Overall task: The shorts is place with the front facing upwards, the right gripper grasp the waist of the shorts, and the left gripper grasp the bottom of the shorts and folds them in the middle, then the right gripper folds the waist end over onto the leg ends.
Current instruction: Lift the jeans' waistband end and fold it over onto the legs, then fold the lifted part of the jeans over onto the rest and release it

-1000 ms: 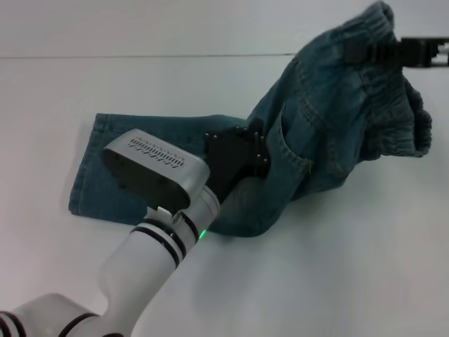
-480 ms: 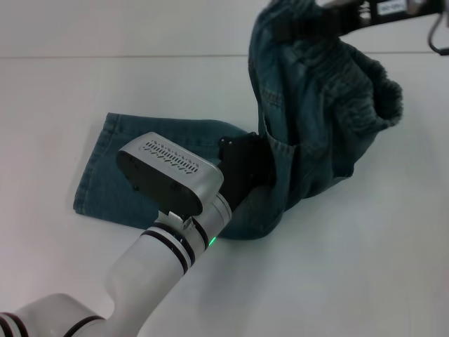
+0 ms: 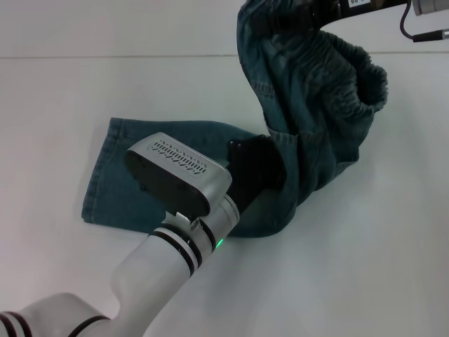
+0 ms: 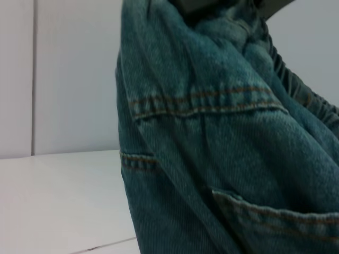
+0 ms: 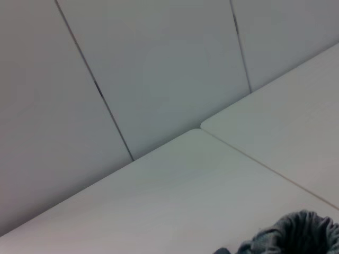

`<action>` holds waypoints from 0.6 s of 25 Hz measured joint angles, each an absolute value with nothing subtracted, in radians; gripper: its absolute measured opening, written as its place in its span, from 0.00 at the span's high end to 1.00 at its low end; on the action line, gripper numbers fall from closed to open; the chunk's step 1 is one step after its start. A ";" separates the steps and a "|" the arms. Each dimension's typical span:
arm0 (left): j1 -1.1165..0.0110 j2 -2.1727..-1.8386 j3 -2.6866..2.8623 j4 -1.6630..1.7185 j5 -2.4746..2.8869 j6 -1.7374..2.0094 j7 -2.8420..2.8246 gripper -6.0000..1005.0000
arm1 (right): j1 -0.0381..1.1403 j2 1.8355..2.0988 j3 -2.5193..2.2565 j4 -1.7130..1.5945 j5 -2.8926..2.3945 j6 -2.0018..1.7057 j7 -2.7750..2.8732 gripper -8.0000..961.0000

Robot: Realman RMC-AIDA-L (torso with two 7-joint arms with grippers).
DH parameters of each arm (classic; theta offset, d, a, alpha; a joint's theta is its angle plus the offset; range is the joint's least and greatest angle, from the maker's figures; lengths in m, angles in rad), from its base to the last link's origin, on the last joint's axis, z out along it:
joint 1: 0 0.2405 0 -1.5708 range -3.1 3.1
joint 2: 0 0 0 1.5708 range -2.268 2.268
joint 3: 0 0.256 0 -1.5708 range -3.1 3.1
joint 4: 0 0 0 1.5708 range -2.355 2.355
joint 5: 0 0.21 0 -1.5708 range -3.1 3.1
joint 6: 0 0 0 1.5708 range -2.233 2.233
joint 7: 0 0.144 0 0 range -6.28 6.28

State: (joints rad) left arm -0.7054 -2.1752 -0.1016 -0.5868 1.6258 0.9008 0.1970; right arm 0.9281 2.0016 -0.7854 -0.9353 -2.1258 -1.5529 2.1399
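The blue denim shorts (image 3: 309,105) are folded lengthwise. Their leg ends (image 3: 102,172) lie flat on the white table at the left. The gathered waist (image 3: 354,77) hangs in the air at the top, and my right gripper (image 3: 302,17) is shut on it at the upper edge of the head view. My left gripper (image 3: 261,168) sits low against the middle of the shorts, where the lifted cloth bends up from the table, and denim partly hides it. The left wrist view is filled with hanging denim (image 4: 212,148) with orange stitching. The right wrist view shows only a bit of waistband (image 5: 296,233).
The white table (image 3: 365,253) spreads around the shorts, with a seam line (image 3: 105,56) running across its far side. Pale wall panels (image 5: 159,63) stand behind the table's corner. My left arm (image 3: 168,260) reaches in from the lower left.
My right gripper has carried the waist to the left, toward the legs. The left gripper and the flat leg part have shifted slightly to the right.
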 joint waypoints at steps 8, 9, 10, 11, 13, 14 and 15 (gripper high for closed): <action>-0.577 -2.173 -0.164 -0.589 1.637 0.996 0.218 0.99 | 0.961 2.003 -0.787 -0.872 -2.122 -1.545 2.106 0.88; -0.557 -2.173 -0.169 -0.593 1.640 1.023 0.234 0.99 | 0.967 2.003 -0.788 -0.861 -2.123 -1.544 2.100 0.88; -0.540 -2.174 -0.173 -0.598 1.641 1.045 0.254 0.99 | 0.971 2.003 -0.789 -0.854 -2.123 -1.543 2.096 0.88; -0.524 -2.175 -0.181 -0.610 1.642 1.061 0.282 0.99 | 0.974 2.004 -0.790 -0.848 -2.124 -1.543 2.092 0.88; -0.499 -2.175 -0.200 -0.632 1.642 1.074 0.336 0.99 | 0.977 2.004 -0.797 -0.844 -2.124 -1.542 2.089 0.88; -0.493 -2.175 -0.205 -0.637 1.642 1.074 0.348 0.99 | 0.978 2.006 -0.809 -0.843 -2.124 -1.541 2.088 0.88; -0.489 -2.175 -0.209 -0.640 1.642 1.073 0.355 0.99 | 0.978 2.006 -0.809 -0.843 -2.124 -1.541 2.088 0.88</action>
State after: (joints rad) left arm -0.4888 -2.1753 -0.2087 -0.6398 1.6415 1.0729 0.3554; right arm 0.9780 2.0057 -0.8093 -0.8430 -2.1240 -1.5408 2.0880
